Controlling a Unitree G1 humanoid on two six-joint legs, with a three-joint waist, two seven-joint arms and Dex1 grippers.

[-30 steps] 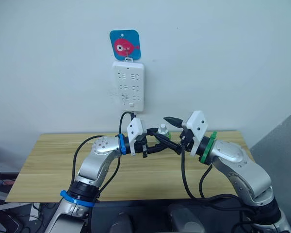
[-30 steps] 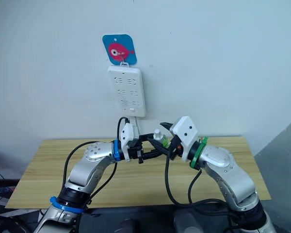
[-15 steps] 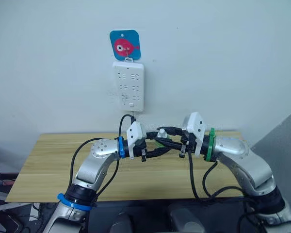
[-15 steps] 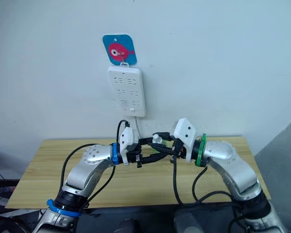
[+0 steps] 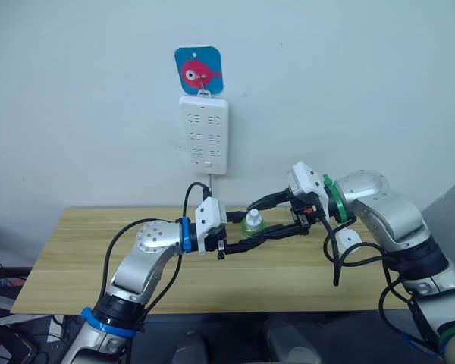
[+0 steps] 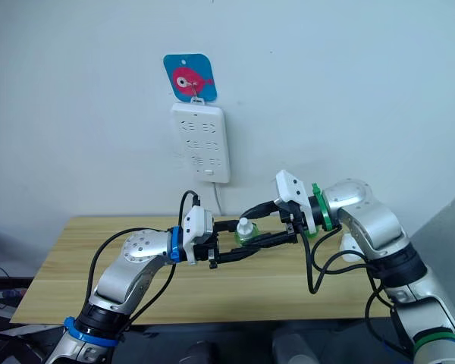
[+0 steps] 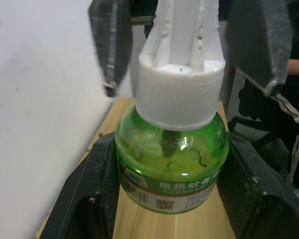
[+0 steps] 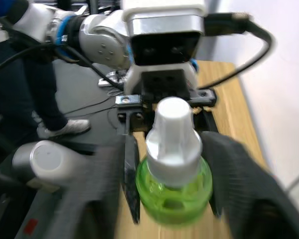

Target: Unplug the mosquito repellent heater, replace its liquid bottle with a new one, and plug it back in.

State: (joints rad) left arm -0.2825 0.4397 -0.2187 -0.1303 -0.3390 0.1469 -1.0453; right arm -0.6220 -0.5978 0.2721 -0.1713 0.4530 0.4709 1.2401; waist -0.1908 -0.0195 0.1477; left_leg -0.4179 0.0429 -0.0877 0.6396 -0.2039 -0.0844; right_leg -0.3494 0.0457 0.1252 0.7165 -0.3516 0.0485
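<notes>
1. Above the wooden table [image 5: 76, 250], my left gripper [image 5: 252, 236] clamps the green liquid bottle [image 5: 252, 224] by its body; in the left wrist view both black fingers [image 7: 97, 189] press the glass [image 7: 172, 164] on either side, and its white ribbed cap [image 7: 178, 99] stands upright.

2. My right gripper [image 5: 269, 214] reaches in from the other side with its fingers spread wide around the bottle's neck, apart from it; in the right wrist view the fingers [image 8: 239, 174] are blurred, so I cannot tell whether either one grazes the glass.

3. The label on the bottle is partly readable, and its lower part is within the left wrist view.

4. The mosquito repellent heater [image 5: 349, 239] is a small white rounded shape just behind my right forearm, partly hidden by the arm and its cables; its prongs and vent cannot be made out.

5. The white power strip [image 5: 204, 134] hangs on the wall under a blue fish hook [image 5: 199, 70].

6. Half a second ago my right wrist was close against the left gripper; it has since shifted a little sideways and dipped slightly, still reaching around the bottle's neck.
</notes>
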